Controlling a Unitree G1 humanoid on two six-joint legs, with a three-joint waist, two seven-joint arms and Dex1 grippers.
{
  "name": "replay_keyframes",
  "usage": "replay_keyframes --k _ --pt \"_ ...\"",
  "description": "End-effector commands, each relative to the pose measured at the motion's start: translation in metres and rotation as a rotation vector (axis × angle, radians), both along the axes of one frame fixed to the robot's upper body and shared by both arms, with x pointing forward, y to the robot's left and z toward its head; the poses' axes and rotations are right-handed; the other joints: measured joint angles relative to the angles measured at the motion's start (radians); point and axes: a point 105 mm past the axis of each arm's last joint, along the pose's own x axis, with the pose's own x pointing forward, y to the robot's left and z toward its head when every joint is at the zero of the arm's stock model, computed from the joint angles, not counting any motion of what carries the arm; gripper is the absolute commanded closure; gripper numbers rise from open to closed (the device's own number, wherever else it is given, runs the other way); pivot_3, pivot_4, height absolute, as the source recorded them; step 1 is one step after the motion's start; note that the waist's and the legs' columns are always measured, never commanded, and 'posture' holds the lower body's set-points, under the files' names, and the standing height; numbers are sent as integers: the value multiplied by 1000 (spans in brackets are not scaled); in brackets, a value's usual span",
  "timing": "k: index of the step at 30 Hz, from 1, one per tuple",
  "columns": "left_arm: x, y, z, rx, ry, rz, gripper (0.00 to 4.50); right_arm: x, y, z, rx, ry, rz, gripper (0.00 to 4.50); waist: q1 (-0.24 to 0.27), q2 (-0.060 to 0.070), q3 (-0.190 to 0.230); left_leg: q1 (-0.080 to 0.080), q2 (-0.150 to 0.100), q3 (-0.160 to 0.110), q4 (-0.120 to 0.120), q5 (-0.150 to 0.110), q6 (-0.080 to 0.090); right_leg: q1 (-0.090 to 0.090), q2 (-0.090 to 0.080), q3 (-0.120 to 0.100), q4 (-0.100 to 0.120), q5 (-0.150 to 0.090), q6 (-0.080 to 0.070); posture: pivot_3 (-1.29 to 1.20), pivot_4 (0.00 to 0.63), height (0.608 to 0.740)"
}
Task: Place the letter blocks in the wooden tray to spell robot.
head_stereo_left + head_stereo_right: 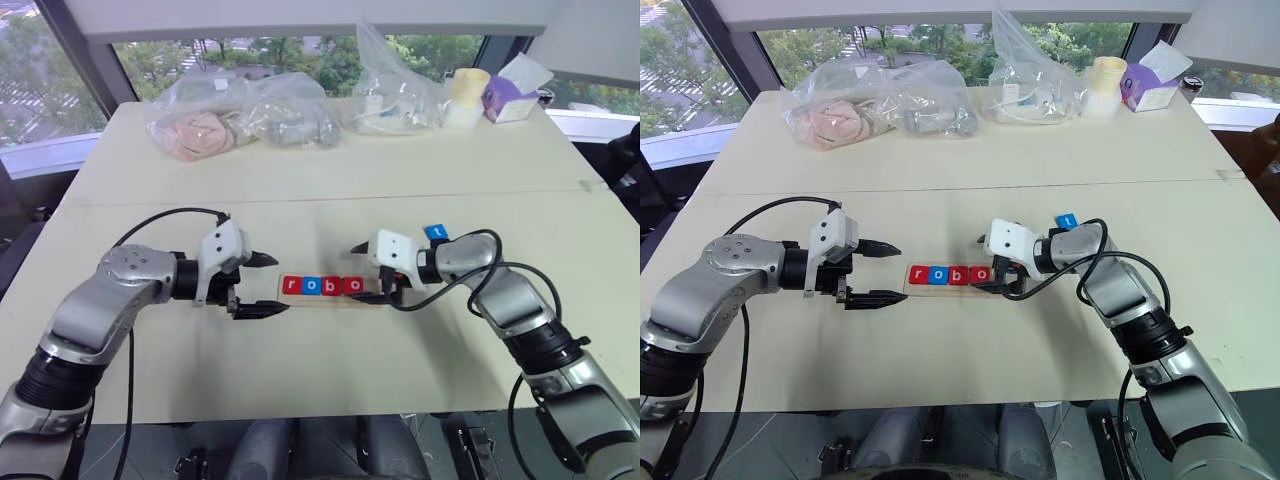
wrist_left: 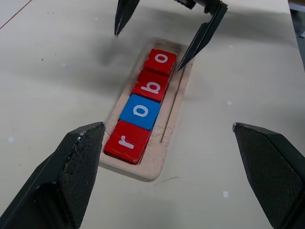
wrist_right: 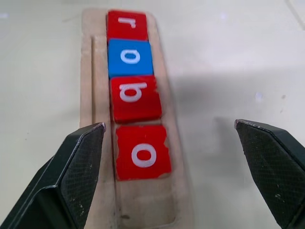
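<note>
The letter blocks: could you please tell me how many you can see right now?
5. Four sit in the wooden tray: red r, blue o, red b, red o. The blue t lies on the table behind the right arm, partly hidden.

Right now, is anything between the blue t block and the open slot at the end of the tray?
Only the right arm itself: the t block lies on the table behind its forearm, and the right gripper, fingers open, hovers over the wooden tray's empty end. No other object sits between them.
</note>
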Motion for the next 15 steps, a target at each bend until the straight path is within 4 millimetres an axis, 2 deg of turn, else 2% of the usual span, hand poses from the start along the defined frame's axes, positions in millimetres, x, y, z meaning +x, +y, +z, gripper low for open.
replay_keyframes --k 1,10,15 --pt "-1 -2 6 -3 -32 -11 0 2 -6 26 48 -89 -25 43 0 0 0 0 0 0 0 0 0 0 0 0 0 0 0 0 150 740" --pt "-2 -2 6 -6 -24 -15 0 16 -34 2 -54 -139 -143 43 1 0 0 0 0 0 0 0 0 0 0 0 0 0 0 0 150 740" --pt "-1 -2 6 -7 -26 -17 0 18 -34 0 -49 -149 -148 43 -1 0 0 0 0 0 0 0 0 0 0 0 0 0 0 0 150 740"
